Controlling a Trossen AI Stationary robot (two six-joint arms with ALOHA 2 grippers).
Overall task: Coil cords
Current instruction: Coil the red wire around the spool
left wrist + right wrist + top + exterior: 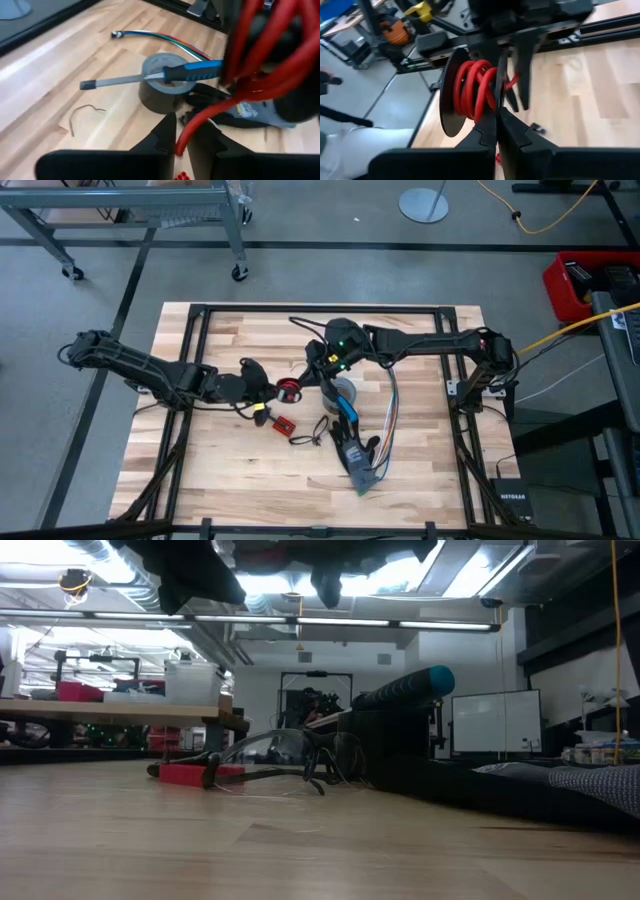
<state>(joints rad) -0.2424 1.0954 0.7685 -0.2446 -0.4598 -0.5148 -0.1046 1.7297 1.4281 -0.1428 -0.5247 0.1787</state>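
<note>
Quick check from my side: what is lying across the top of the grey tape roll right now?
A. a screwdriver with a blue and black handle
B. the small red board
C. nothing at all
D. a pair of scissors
A: in the left wrist view a screwdriver with a blue and black handle rests across the top of the grey tape roll, its metal shaft sticking out past the rim.

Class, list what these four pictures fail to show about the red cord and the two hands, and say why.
1. Red cord ends: left wrist view, blurred up close and cut by the top edge.
2. Coil's far side: right wrist view, hidden behind the black disc.
3. Left hand grip: high view, too small.
4. Right hand contact with the coil: right wrist view, its own closed tips cover it.
</note>
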